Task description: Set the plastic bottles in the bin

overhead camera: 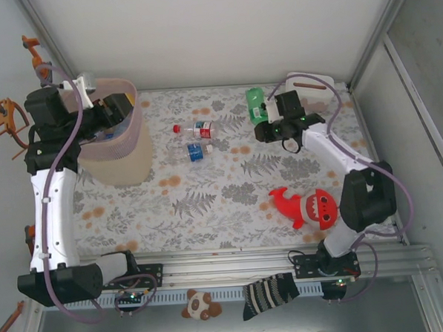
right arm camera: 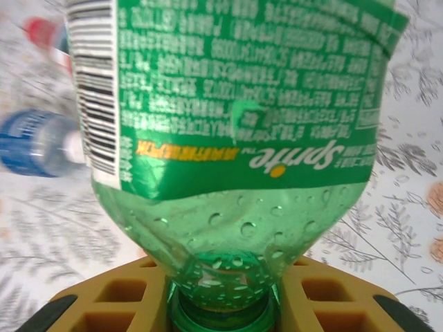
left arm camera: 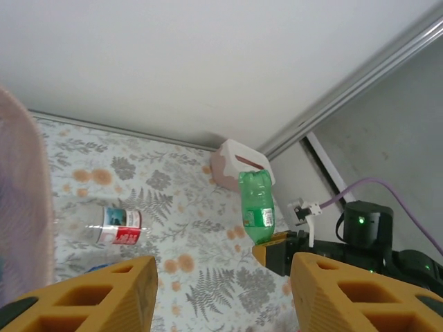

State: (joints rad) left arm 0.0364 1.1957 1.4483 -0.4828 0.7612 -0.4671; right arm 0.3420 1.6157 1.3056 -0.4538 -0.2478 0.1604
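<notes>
My right gripper (overhead camera: 262, 124) is shut on the neck of a green Sprite bottle (overhead camera: 256, 105), held above the mat at the back right; the bottle (right arm camera: 235, 138) fills the wrist view with yellow fingers (right arm camera: 124, 297) on both sides of its neck. It shows again as a green bottle (left arm camera: 256, 207) in the left wrist view. My left gripper (overhead camera: 118, 112) hangs open over the pink bin (overhead camera: 124, 141), its fingers (left arm camera: 97, 294) wide apart with nothing between. A red-labelled clear bottle (overhead camera: 201, 129) and a blue-labelled one (overhead camera: 196, 151) lie mid-mat.
A red shark plush (overhead camera: 309, 206) lies at the front right. A white slotted box (overhead camera: 310, 83) stands in the back right corner. A striped sock (overhead camera: 269, 294) and a small plush (overhead camera: 200, 306) lie before the rail. Walls close in at the back, left and right.
</notes>
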